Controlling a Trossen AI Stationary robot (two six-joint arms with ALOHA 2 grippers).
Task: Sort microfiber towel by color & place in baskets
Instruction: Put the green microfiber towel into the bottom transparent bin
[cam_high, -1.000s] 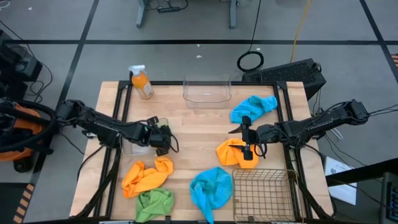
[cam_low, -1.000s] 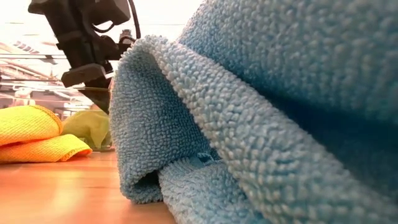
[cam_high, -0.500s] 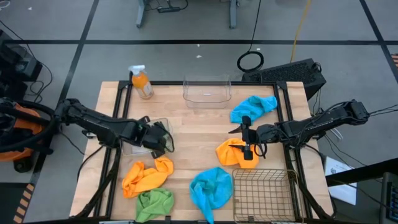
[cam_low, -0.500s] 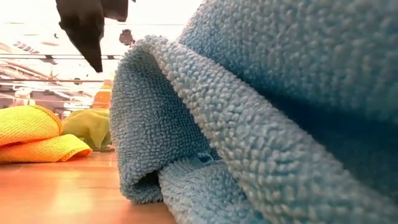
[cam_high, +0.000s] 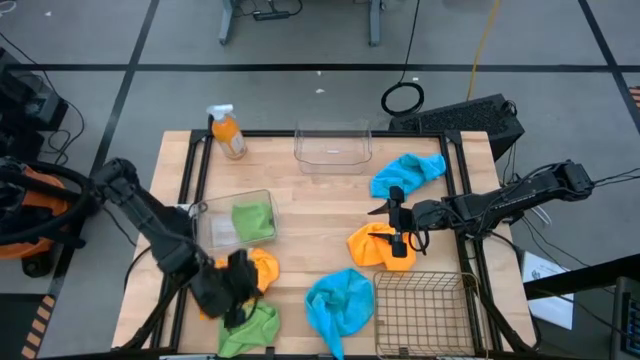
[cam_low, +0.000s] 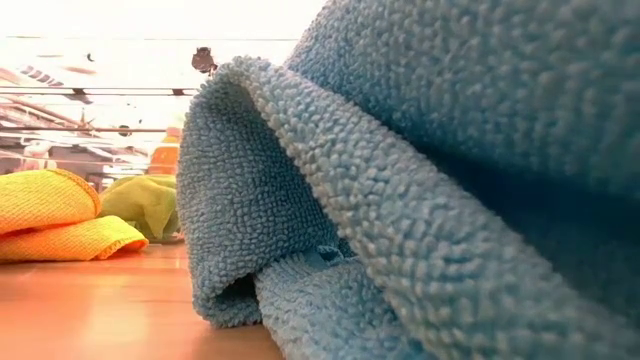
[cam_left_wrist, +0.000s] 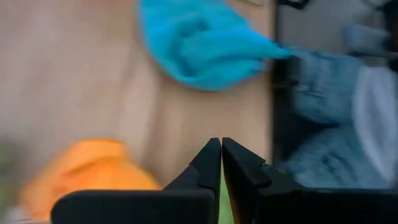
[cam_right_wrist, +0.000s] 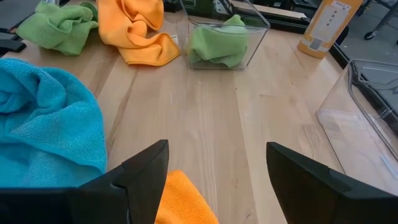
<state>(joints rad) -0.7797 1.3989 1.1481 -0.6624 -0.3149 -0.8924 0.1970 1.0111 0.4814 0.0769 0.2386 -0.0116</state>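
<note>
My left gripper (cam_high: 240, 293) (cam_left_wrist: 221, 163) hangs shut with nothing in it above the near-left orange towel (cam_high: 262, 266) and green towel (cam_high: 252, 325). Another green towel (cam_high: 252, 219) lies in the clear tub (cam_high: 215, 232) at the left. My right gripper (cam_high: 399, 238) (cam_right_wrist: 217, 171) stands open over a second orange towel (cam_high: 372, 246) (cam_right_wrist: 184, 200). One blue towel (cam_high: 340, 303) lies near the front edge and fills the low view (cam_low: 420, 190). Another blue towel (cam_high: 408, 172) lies far right. The wire basket (cam_high: 422, 312) stands near right.
A second clear tub (cam_high: 332, 145) stands at the far edge with nothing in it. An orange spray bottle (cam_high: 228, 132) stands at the far left corner. Bare wood lies between the tubs and the right gripper.
My left gripper has swung from the left clear tub toward the table's near edge, rising and turning, and now hangs over the near-left orange and green towels. The green towel in that tub, hidden under the gripper before, shows. My right arm has kept still.
</note>
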